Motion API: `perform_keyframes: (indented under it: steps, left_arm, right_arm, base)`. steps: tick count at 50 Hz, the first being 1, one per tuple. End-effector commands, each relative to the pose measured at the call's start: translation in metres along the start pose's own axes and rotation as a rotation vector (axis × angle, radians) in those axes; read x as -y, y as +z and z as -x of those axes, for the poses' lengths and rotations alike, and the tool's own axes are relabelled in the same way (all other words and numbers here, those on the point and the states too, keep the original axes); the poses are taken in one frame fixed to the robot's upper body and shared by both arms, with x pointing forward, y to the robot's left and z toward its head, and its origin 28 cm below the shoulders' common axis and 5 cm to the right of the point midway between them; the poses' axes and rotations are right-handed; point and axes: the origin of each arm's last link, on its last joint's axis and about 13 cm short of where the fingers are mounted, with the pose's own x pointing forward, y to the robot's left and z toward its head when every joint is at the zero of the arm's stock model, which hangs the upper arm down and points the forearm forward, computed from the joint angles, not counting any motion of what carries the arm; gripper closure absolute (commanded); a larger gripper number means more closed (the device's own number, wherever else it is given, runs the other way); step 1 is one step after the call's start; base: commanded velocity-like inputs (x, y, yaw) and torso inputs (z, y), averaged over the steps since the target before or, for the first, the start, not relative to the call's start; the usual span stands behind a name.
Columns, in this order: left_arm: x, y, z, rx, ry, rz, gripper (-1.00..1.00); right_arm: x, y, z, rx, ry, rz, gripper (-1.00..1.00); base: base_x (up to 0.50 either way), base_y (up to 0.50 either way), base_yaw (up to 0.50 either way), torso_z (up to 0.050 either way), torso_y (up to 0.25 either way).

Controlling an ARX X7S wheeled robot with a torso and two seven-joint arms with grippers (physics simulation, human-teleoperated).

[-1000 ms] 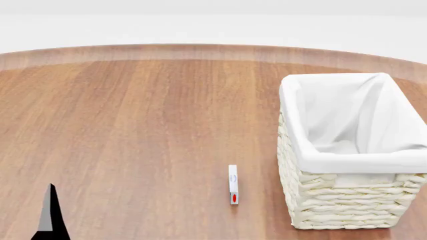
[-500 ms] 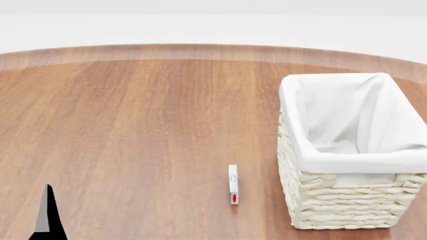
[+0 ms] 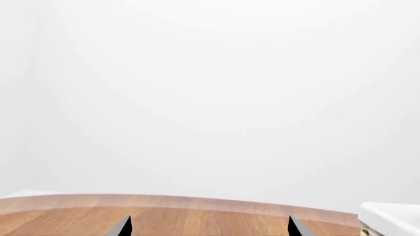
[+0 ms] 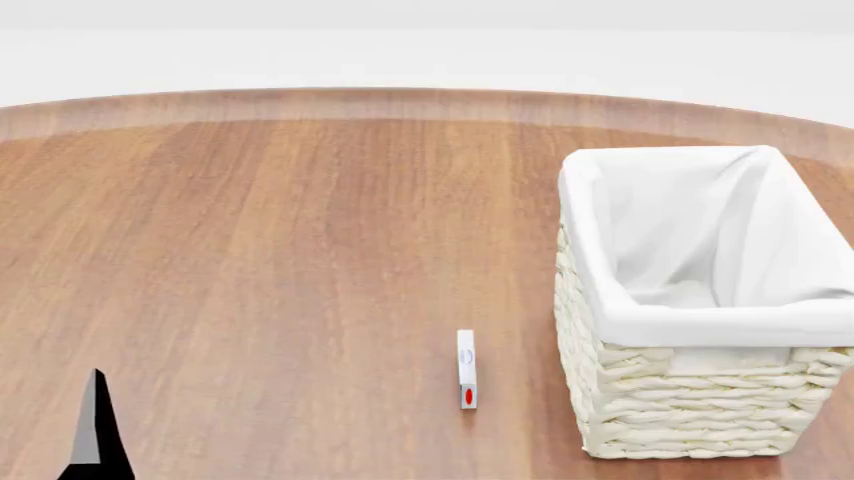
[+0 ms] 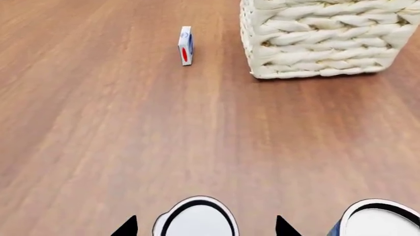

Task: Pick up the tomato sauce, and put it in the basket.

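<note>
The wooden table (image 4: 294, 250) carries the basket (image 4: 694, 400), a small white box (image 4: 466, 368) and two cans (image 5: 195, 219).

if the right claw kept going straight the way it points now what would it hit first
Probably nothing soon: ahead of the right claw is bare table. The small white carton and basket sit farther on, either side of that line.

**Open desk, four things in our way**

We see broad bare desk (image 4: 294, 250) to the left. The basket (image 4: 694, 400) blocks the right side, with a small upright carton (image 4: 466, 369) standing just left of it, a passable gap between. Two pale can tops (image 5: 195, 220) sit close beneath our right gripper (image 5: 204, 227).
</note>
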Motion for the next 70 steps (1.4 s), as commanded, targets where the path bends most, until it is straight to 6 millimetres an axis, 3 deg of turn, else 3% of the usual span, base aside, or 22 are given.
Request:
perform_keyframes:
  steps: [1, 24, 41, 42, 61, 70]
  left_arm:
    - [0.0, -0.001, -0.001, -0.003, 0.002, 0.001, -1.0]
    - [-0.003, -0.002, 0.0, -0.001, 0.017, 0.01, -1.0]
    - [-0.003, 0.0, 0.0, 0.0, 0.021, 0.002, -1.0]
    - [-0.003, 0.0, 0.0, 0.0, 0.022, 0.001, -1.0]
    - [0.0, 0.001, -0.001, -0.004, 0.013, -0.003, -1.0]
    - [0.0, -0.001, 0.0, -0.005, 0.007, 0.0, -1.0]
  right_arm:
    - [0.0, -0.004, -0.004, -0.036, -0.004, 0.006, -1.0]
    - [-0.003, -0.011, -0.011, -0.103, 0.014, 0.012, -1.0]
    - [-0.001, -0.008, -0.031, -0.045, -0.002, 0.037, -1.0]
    - [-0.001, -0.009, -0.032, -0.05, -0.002, 0.035, 1.0]
    - [0.0, -0.011, -0.034, -0.028, -0.012, 0.035, 1.0]
    - [-0.005, 0.021, -0.039, 0.11, 0.002, 0.071, 1.0]
  base:
    - [0.0, 0.0, 0.0, 0.0, 0.0]
    - [0.0, 0.0, 0.0, 0.0, 0.0]
    - [0.0, 0.0, 0.0, 0.0, 0.0]
    - [0.0, 0.0, 0.0, 0.0, 0.0]
    - [0.0, 0.0, 0.0, 0.0, 0.0]
    - [0.0, 0.0, 0.0, 0.0, 0.0]
